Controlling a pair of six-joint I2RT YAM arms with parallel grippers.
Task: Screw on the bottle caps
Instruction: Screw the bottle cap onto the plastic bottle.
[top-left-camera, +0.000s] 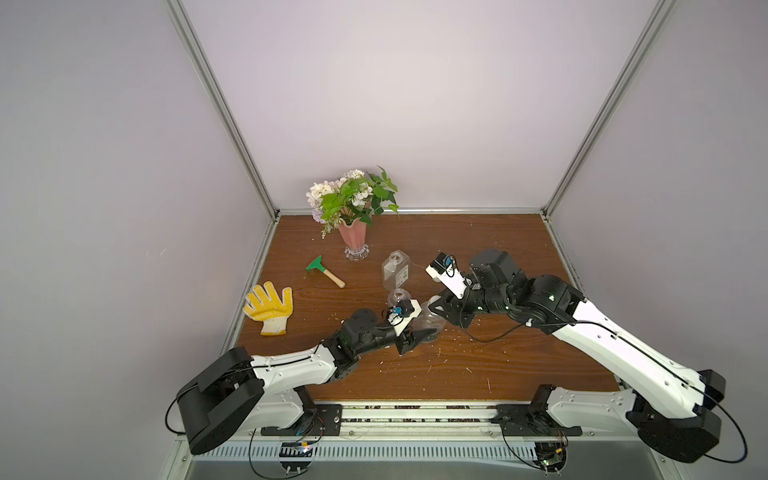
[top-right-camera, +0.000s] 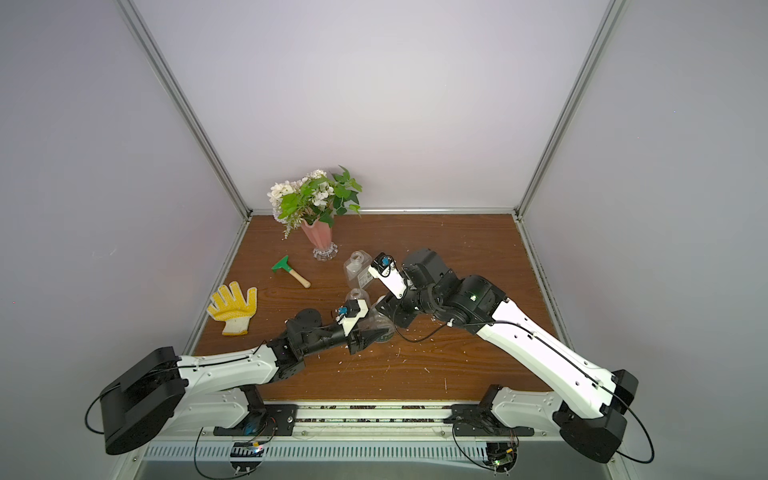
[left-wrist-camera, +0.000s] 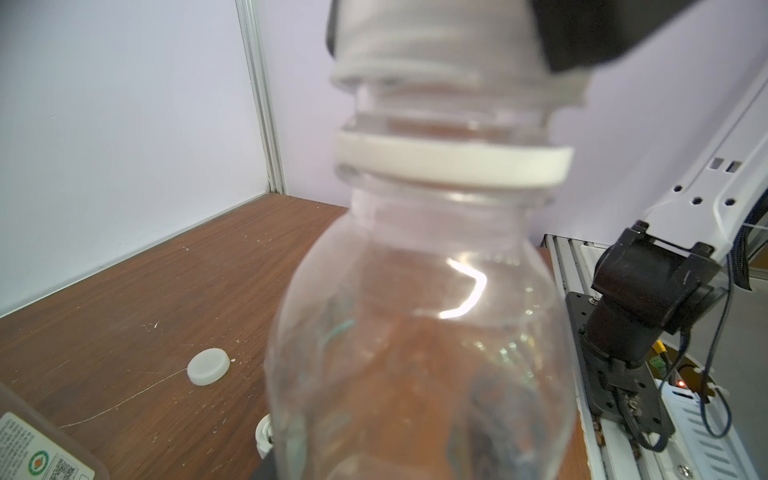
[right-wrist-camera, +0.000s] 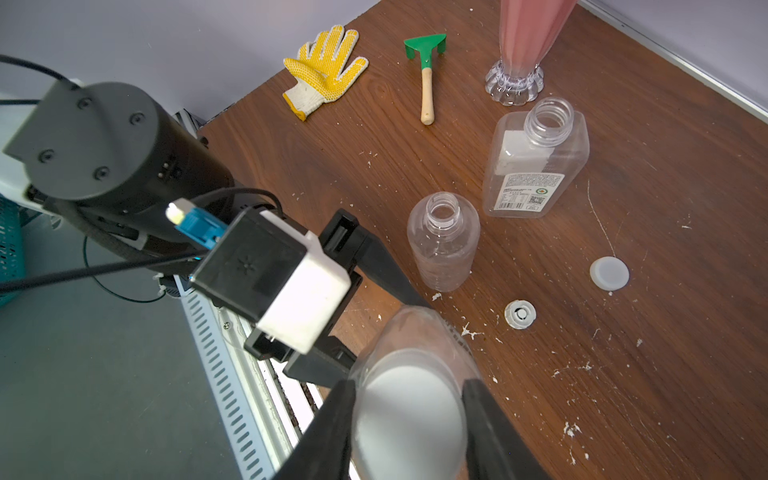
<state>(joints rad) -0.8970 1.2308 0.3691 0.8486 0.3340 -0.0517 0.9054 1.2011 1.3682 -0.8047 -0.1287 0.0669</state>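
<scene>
Over table (top-left-camera: 498, 249), left pincer (top-left-camera: 428, 332) clamped on rounded clear bottle (left-wrist-camera: 415, 332), right pincer (right-wrist-camera: 409, 386) clamped on its white cap (left-wrist-camera: 432, 45)

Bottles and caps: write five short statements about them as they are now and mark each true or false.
1. The right gripper is shut on a white cap at the rounded bottle's neck. True.
2. The square bottle is capped. False: its neck is open.
3. A flat cap lies loose on the table. True.
4. The left gripper is empty. False: it grips the rounded bottle.
5. The slim bottle lies on its side. False: it stands upright, uncapped.
</scene>
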